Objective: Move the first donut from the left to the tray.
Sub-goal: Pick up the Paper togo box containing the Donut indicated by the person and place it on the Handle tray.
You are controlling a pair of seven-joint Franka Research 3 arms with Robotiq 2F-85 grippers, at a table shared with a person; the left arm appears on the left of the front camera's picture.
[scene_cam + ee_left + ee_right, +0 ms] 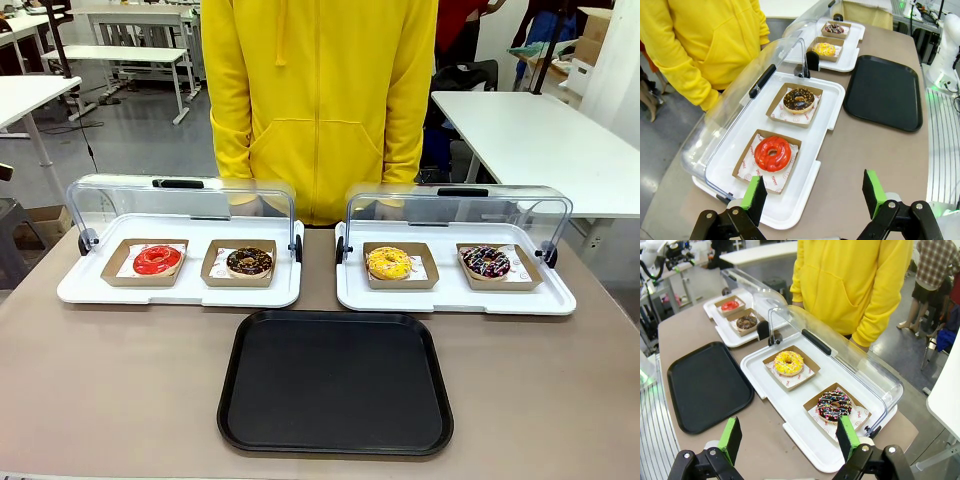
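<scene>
My left gripper (815,194) is wide open and empty. The red donut (772,153) by the white tray's (812,145) left edge looks soft. Squeezing hard could squash it.

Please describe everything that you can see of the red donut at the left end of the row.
The red donut is a whole ring with glossy bright red glaze and a small middle hole. It lies flat on white printed paper in a shallow brown cardboard tray, at the left end of the left white tray, whose clear lid stands open behind it. The chocolate donut sits beside it in its own tray, apart. Nothing else touches it.
</scene>
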